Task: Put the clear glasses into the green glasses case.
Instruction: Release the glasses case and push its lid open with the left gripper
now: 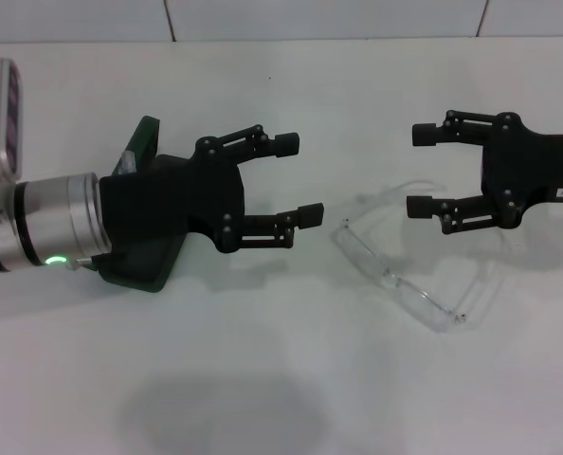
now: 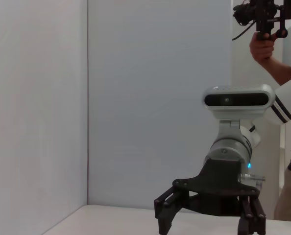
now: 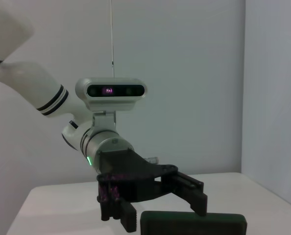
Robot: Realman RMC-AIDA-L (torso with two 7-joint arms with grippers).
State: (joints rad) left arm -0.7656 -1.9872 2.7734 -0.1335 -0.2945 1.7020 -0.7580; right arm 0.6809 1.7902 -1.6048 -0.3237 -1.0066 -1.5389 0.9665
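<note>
Left gripper (image 1: 291, 180): jaws spread, holding nothing; hovers over the surface (image 1: 281, 379), pointing toward the right gripper.
Right gripper (image 1: 422, 171): jaws spread, holding nothing; faces the left gripper from the opposite side.
Glasses (image 1: 405, 275): lying on the surface between the two grippers, nearer the right one, partly beneath its lower finger; contact cannot be judged.
Case (image 1: 144, 251): on the surface under the left arm's wrist, largely hidden by it; green edge visible. Right wrist view shows it below the left gripper (image 3: 155, 205), lid state not discernible.
</note>
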